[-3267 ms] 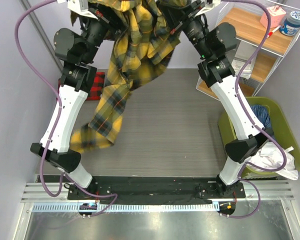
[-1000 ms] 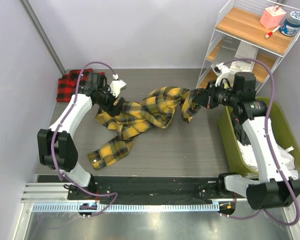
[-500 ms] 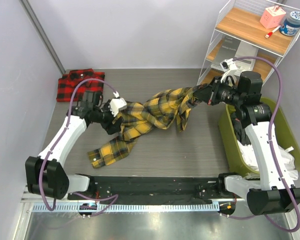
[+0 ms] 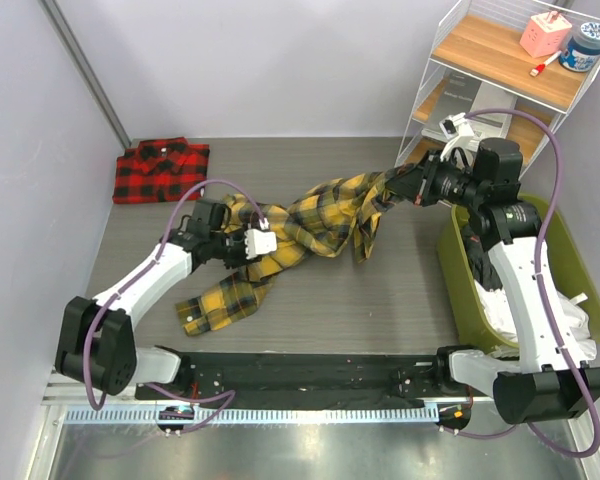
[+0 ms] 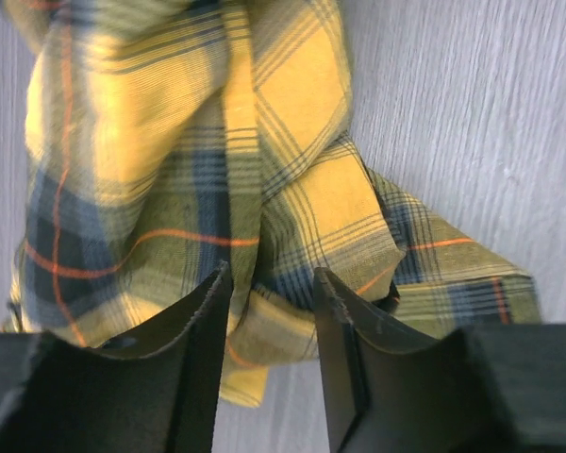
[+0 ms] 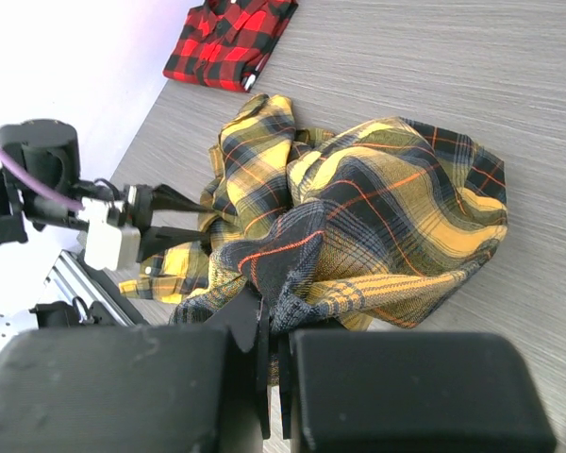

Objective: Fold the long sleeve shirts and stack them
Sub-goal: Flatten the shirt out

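A: We're on the spreading-out step. The yellow-and-black shirt [image 4: 315, 215] lies bunched in the middle of the table [image 4: 380, 290], nowhere near flat, with one sleeve trailing toward the near edge.

B: The right gripper [image 6: 272, 330] is clamped tight on a wad of it and seems to hold that end up off the surface, over on the right.

A: On the left gripper [image 5: 271, 283] the fingers are partly apart, straddling a ridge of plaid. We see cloth in the gap but no pinch on it.

B: We'd take one layer only, at a hem or shoulder. Grab the whole ridge and we drag a knot, not a shirt.

A: Then draw the two ends apart, low and level, so the body lays out ready for folding.

B: The red-and-black shirt [image 4: 160, 170] sits as a neat rectangle in the far left corner, well apart. We reckon that's our stacking spot.

A: The surface is grey, matte and wood-grained, so flannel should drag on it rather than slide.

B: The room is tight. There are pale walls [image 4: 280, 60] to the left and behind, a wire shelf [image 4: 500, 60] at the far right, and a green bin [image 4: 565, 250] holding white cloth beside the right arm. We'd keep that elbow off both.
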Robot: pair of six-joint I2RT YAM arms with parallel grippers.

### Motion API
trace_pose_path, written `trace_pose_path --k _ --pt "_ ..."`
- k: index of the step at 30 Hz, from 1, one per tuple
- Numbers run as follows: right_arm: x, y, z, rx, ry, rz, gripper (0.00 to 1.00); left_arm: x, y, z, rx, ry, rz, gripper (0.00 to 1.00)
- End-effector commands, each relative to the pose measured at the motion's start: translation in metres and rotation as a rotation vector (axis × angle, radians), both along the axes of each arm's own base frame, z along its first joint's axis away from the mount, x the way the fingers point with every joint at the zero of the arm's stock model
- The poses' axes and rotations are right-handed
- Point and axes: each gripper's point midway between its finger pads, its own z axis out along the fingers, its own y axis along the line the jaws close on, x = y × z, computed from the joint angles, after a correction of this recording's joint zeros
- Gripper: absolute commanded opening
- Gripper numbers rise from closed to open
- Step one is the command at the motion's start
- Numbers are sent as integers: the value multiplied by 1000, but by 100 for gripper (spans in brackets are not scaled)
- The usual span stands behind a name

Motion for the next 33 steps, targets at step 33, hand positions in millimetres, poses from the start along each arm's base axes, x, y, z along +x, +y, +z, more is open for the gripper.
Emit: trace_pose_path --k 33 --pt "62 -23 80 -89 -297 -139 1 111 31 126 -115 -283 407 0"
